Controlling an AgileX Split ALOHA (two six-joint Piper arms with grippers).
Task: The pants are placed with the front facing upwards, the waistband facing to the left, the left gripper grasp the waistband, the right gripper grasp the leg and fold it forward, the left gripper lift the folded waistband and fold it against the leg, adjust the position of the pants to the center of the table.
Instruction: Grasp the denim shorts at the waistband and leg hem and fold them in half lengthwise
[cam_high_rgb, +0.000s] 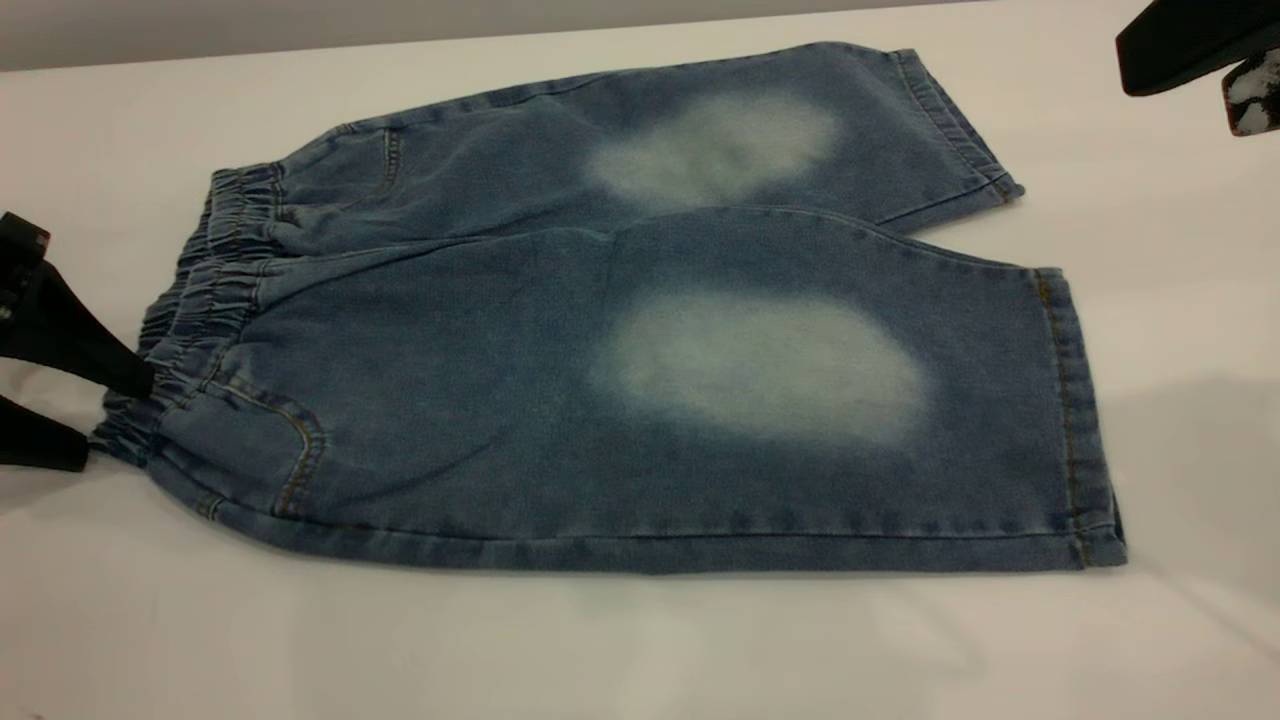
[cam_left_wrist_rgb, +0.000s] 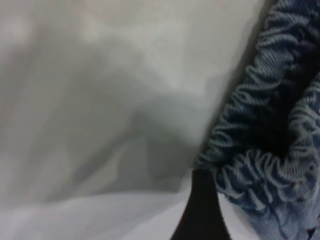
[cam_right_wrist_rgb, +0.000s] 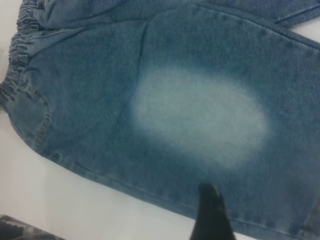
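The blue denim pants (cam_high_rgb: 620, 400) lie flat on the white table (cam_high_rgb: 640, 650), front up, each leg with a pale faded patch. The gathered waistband (cam_high_rgb: 215, 290) is at the left and the leg hems at the right. My left gripper (cam_high_rgb: 115, 420) is open at the waistband's near corner, one black finger on either side of the ruched edge. In the left wrist view, one finger (cam_left_wrist_rgb: 200, 215) sits beside the waistband (cam_left_wrist_rgb: 265, 150). My right gripper (cam_high_rgb: 1195, 85) hangs open above the table's far right, clear of the far leg (cam_high_rgb: 760, 140). Its finger (cam_right_wrist_rgb: 212, 215) shows over the near leg (cam_right_wrist_rgb: 200, 115).
The table's back edge (cam_high_rgb: 400, 45) runs along the top, with a grey wall behind. Bare tabletop lies in front of the pants and to their right (cam_high_rgb: 1190, 300). A dark patterned patch (cam_right_wrist_rgb: 20, 231) shows past the table's edge in the right wrist view.
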